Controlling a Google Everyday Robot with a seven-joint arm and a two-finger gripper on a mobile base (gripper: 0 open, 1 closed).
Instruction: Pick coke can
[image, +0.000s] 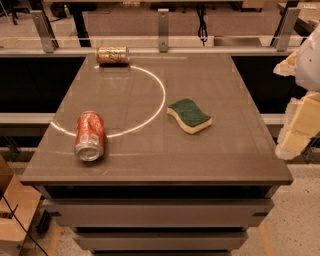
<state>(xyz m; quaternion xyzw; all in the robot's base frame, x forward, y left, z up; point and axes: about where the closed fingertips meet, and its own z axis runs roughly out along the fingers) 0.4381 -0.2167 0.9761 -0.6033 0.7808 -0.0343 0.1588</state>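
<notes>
The coke can (90, 135) is red with white markings and a silver top. It lies on its side, slightly dented, at the front left of the brown table (150, 165), with its top toward the front edge. My gripper (292, 100) hangs in the air past the table's right edge, well to the right of the can and above table height. Its cream fingers (300, 125) stand apart and hold nothing.
A gold/tan can (112, 55) lies on its side at the table's back left. A yellow sponge with a green top (189, 115) lies right of centre. A white arc (159, 95) is marked on the tabletop. Rails and posts run behind the table.
</notes>
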